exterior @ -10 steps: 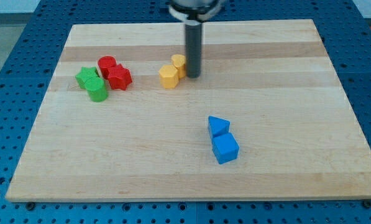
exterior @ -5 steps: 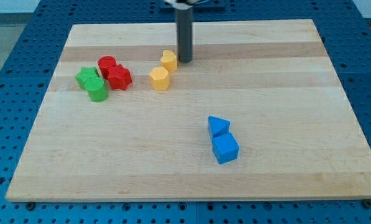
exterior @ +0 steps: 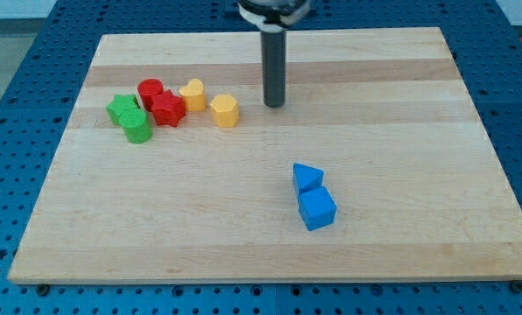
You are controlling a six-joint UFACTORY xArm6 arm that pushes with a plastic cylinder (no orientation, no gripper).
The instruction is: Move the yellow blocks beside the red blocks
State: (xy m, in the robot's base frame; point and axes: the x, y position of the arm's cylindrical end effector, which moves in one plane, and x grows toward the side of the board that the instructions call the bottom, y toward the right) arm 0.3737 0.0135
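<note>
On the wooden tabletop, near the view's top, my tip stands a little to the view's right of the second yellow block, apart from it and touching nothing. The end effector is a bare dark rod with no jaws to open or close, and it holds nothing. The first yellow block sits just beside the red star-like block, seemingly touching it, with the red cylinder close behind; that half of the job looks done. The second yellow block lies near the reds but with a visible gap, so the step in hand appears to be closing that gap. The next move would call for a short push toward the view's left, meeting the block squarely so it does not spin off. Two green blocks huddle against the reds on the far side and could be jostled by too strong a shove. A blue triangular block and a blue cube lie well apart toward the view's bottom, out of the way.
</note>
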